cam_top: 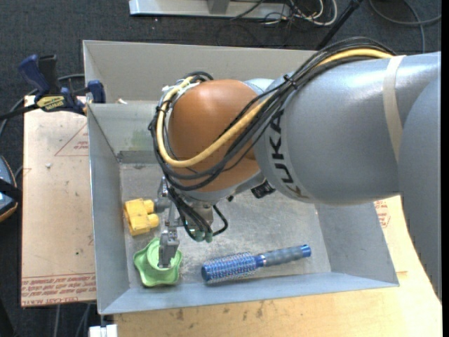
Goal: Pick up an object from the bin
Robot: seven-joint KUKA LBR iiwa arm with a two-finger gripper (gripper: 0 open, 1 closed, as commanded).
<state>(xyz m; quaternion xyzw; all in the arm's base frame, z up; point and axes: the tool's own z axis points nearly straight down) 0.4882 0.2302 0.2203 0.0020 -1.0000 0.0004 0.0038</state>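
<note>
Low in the left of the frame, you have the gripper [167, 253] down on a green cup [156, 269], a squashed, lime-coloured thing lying in the lower left corner of the bin [105, 188], near the front wall. The tip of the claw stands upright at the cup's top edge. From this angle you cannot tell whether the claw is open or closed, nor whether it grips the cup.

Just above the cup, near the left wall, lies a yellow block [140, 215], apart from the claw. To the right of the cup, along the front wall, a blue hairbrush [254, 263] lies flat, with its bristle end toward the cup and its handle pointing right.

Your bin is grey metal with sloping walls, and its floor is dull and speckled. Over it the arm [351, 132] comes in from the right of the frame, its orange cover [203, 125] looped by black and yellow cables [210, 161]. Around the bin you see dark floor [42, 20], with loose wires [309, 5] at the top of the frame.
</note>
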